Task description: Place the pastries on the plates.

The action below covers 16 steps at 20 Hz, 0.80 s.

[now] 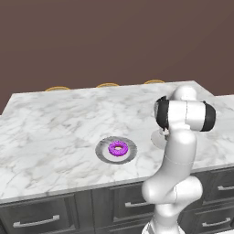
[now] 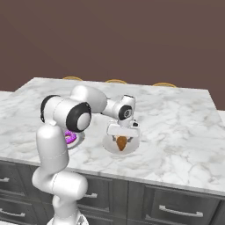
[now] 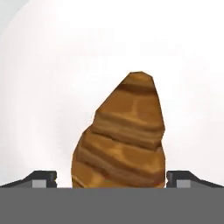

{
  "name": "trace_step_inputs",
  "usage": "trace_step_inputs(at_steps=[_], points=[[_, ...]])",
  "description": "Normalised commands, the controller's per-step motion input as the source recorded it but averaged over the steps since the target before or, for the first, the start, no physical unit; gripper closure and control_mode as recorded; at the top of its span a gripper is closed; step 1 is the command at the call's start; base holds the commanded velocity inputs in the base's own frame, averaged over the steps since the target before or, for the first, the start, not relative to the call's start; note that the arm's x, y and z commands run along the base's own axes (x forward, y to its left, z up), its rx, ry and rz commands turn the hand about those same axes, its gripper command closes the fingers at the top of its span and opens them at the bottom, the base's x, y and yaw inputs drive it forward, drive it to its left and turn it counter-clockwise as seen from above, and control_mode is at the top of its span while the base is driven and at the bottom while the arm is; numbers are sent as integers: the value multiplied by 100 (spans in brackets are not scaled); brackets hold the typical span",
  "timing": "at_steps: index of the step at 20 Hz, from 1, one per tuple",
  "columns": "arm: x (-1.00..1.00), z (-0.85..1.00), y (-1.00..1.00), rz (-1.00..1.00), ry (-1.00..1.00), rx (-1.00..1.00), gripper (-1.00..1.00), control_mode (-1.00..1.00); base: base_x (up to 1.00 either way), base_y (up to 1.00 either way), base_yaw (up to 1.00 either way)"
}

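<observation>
Already, the ring donut with bright purple frosting (image 1: 118, 148) is seen lying in the white centre of the round gray-rimmed plate (image 1: 102, 152) on the white marble counter (image 1: 55, 123), so that half of the task can be judged done. The step in hand concerns the brown, layered croissant-like pastry (image 2: 121, 143), which is found over the plain pale white plate (image 2: 108, 143), just beside the first plate on the robot's right. In the right base view the two-finger gripper (image 2: 122, 138) is held straight above that plate with the pastry between its fingers, pointing down. In the hand view the pastry (image 3: 124, 139) is framed against the plate's white surface (image 3: 48, 87), with the two dark fingertips (image 3: 40, 178) standing clear of its sides, so the claw is judged to be spread apart and released rather than clenched. Whether the pastry is resting on the plate or just above it cannot be told. If it is resting, the next move is thought to call for a straight lift of the hand, so that the pastry is not dragged off the plate.
</observation>
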Motion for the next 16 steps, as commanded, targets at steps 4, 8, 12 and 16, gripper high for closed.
trace_step_inputs(at_steps=[4,8,12,16], points=[[-14,-79,1,3,-6,-1,-100,-100,0,0,0],[12,33,7,9,-39,-18,-100,-100,0,0,0],[4,85,13,5,-16,-9,-100,-100,0,0,0],[0,92,6,0,-6,-4,-100,-100,0,0,0]])
